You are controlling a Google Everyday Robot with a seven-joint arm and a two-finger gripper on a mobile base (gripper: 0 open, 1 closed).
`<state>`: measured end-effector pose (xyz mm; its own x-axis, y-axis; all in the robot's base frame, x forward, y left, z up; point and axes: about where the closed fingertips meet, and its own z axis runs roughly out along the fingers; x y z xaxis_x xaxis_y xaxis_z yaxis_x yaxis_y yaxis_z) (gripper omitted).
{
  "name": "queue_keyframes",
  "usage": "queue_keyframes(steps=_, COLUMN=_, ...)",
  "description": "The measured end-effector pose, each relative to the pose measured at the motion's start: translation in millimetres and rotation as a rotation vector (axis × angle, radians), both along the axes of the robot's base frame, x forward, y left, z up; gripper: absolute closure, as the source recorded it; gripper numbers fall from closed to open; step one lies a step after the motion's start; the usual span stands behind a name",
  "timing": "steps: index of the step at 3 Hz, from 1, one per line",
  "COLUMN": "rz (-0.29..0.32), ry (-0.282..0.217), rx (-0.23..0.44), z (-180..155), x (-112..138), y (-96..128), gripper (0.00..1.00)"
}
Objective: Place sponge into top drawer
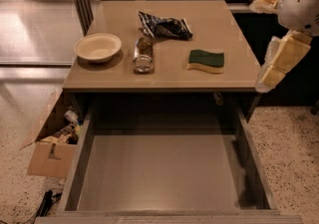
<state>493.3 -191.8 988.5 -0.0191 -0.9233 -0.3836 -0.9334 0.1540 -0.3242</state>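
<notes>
The sponge (pixel 206 60), dark green on top with a pale yellow layer beneath, lies flat on the right part of the table top (pixel 219 24). The top drawer (pixel 159 173) is pulled fully open below the table's front edge and holds nothing. My gripper (pixel 267 39) hangs at the right edge of the view, just off the table's right side, to the right of the sponge and apart from it. Its two pale yellow fingers (pixel 279 61) are spread apart and hold nothing.
On the table stand a cream bowl (pixel 97 47) at the left, a metal drink can lying on its side in the middle, and a dark blue-and-white snack bag (pixel 164 25) behind it. A brown cardboard box (pixel 50 151) with clutter sits on the floor left of the drawer.
</notes>
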Motion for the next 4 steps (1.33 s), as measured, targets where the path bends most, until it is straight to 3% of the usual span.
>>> queue_keyframes(steps=1, rz=0.046, ry=0.031, rx=0.168, z=-10, x=31, y=14, gripper=0.00)
queue_keyframes(steps=2, rz=-0.003, ry=0.040, rx=0.226, z=-20, x=50, y=17, gripper=0.00)
queue_keyframes(steps=3, rz=0.007, ry=0.034, rx=0.222, z=-22, x=55, y=28, gripper=0.00)
queue_keyframes(steps=4, rz=-0.081, ry=0.045, rx=0.195, z=-47, x=84, y=26, gripper=0.00)
